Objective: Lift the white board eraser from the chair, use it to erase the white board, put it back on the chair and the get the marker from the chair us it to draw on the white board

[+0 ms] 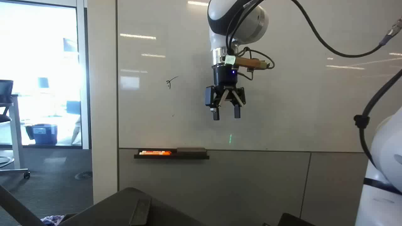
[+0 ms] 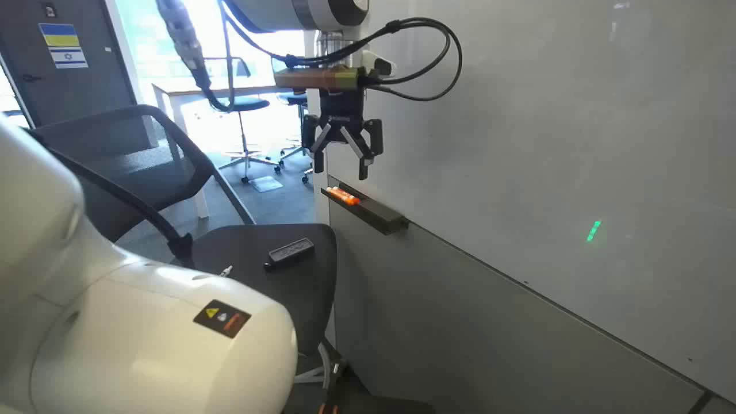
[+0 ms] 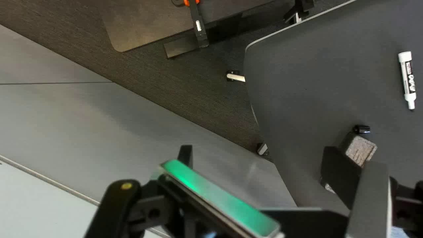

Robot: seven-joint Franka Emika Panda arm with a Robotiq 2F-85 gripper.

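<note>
My gripper hangs pointing down in front of the white board, its fingers apart with nothing between them. A small dark scribble marks the board in an exterior view. Lower down, the charcoal chair carries the dark eraser, well below my gripper. In the wrist view my right-hand finger covers much of the eraser, leaving its pale end visible. The white marker lies on the seat farther right. A small black cap sits beside the eraser.
A dark ledge on the wall below the board holds orange markers and a dark block. The chair's mesh backrest rises behind the seat. Loose cables loop around the wrist. A brown tabletop shows nearby.
</note>
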